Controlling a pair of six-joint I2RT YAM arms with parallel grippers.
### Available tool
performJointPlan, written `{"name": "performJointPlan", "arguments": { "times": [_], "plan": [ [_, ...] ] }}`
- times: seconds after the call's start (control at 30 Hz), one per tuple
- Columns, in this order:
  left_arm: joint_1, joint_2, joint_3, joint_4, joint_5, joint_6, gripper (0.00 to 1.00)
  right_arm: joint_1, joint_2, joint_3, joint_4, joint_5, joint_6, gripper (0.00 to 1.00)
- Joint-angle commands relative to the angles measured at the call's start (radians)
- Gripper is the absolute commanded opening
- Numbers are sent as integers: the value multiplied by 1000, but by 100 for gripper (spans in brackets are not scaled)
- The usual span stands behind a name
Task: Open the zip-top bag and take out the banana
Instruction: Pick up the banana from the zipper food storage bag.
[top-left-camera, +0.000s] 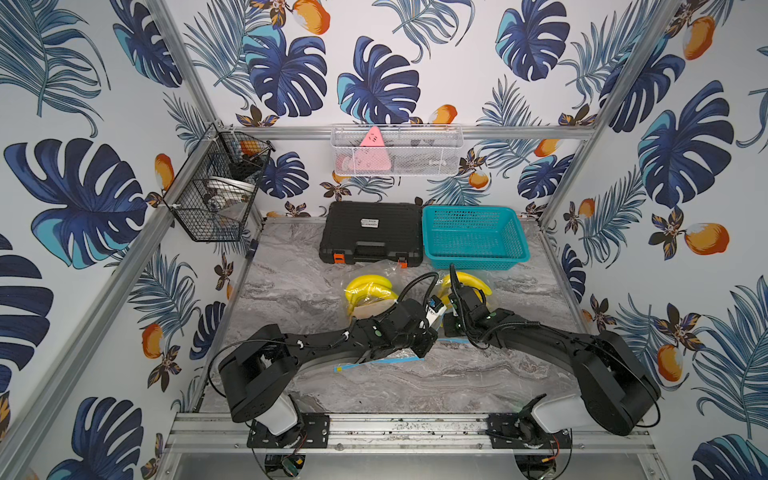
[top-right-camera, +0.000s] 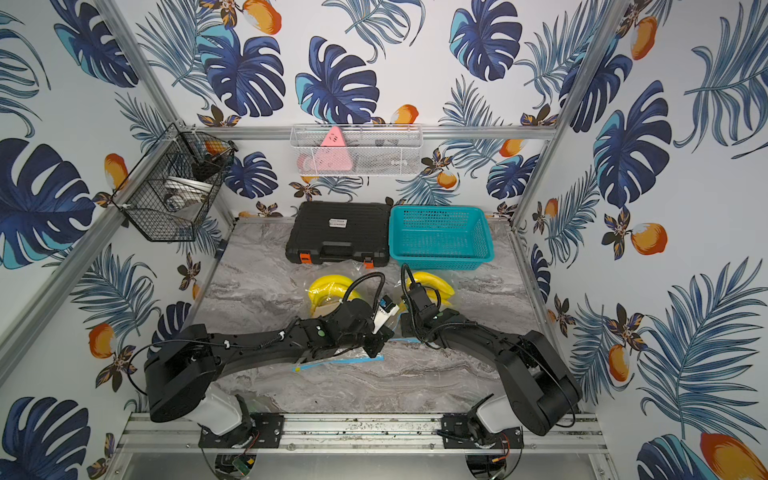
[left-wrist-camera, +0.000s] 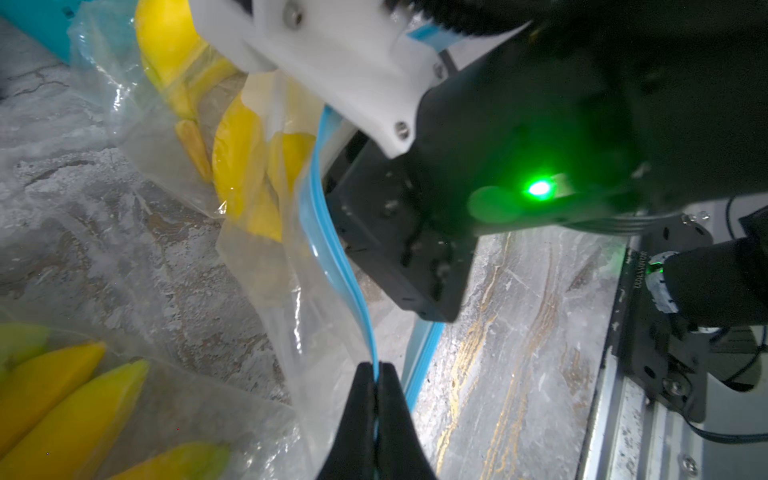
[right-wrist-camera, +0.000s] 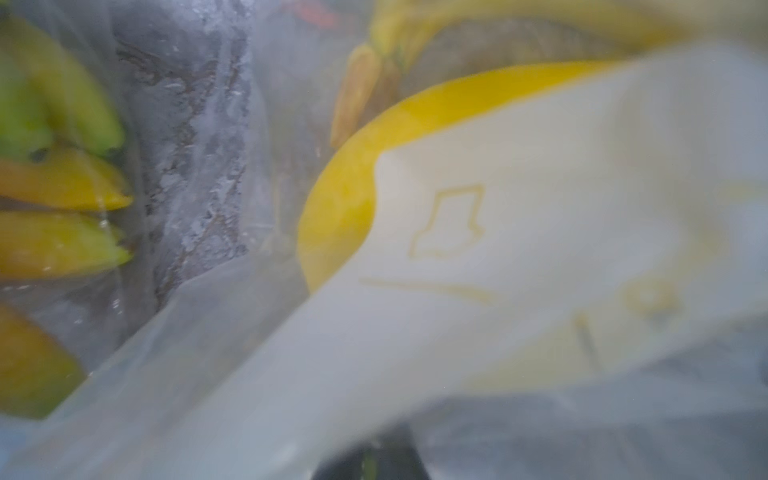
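A clear zip-top bag (left-wrist-camera: 316, 291) with a blue zip strip (left-wrist-camera: 324, 232) lies mid-table and holds a yellow banana bunch (top-left-camera: 467, 282) (top-right-camera: 432, 282) (left-wrist-camera: 245, 174). My left gripper (left-wrist-camera: 377, 374) (top-left-camera: 419, 353) (top-right-camera: 376, 351) is shut on the blue strip, lifting that lip off the table. The strip's other run lies flat beside it. My right gripper (right-wrist-camera: 370, 457) (top-left-camera: 448, 330) (top-right-camera: 405, 328) sits at the bag's mouth, close to the left one. Its fingers are together and bag film (right-wrist-camera: 249, 374) is draped over the camera. The banana (right-wrist-camera: 345, 199) shows just beyond.
A second banana bunch (top-left-camera: 370, 291) lies under clear film to the left of the bag. A black tool case (top-left-camera: 372, 232) and a teal basket (top-left-camera: 473, 237) stand along the back edge. A black wire basket (top-left-camera: 216, 187) and a white one (top-left-camera: 397, 149) hang on the walls.
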Motion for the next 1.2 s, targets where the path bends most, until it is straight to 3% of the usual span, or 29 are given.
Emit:
{"name": "performJointPlan", "arguments": {
  "times": [0.0,0.17,0.43,0.6,0.97,1.17],
  "plan": [
    [1,20,8,-14,-40,17,0,-3,-18,-18,-13,-88,-10,0],
    [1,34,21,-24,-65,22,0,-6,23,52,-117,-160,-8,0],
    [1,64,39,-38,-114,59,0,-22,-194,86,-274,-268,-48,0],
    [3,77,71,-54,-174,54,0,-24,-192,107,-394,-411,-71,0],
    [93,118,180,-138,-171,71,0,-24,-429,69,-395,-526,-70,0],
    [112,141,231,-167,-128,62,0,-24,-495,53,-313,-755,-70,0]
  ]
}}
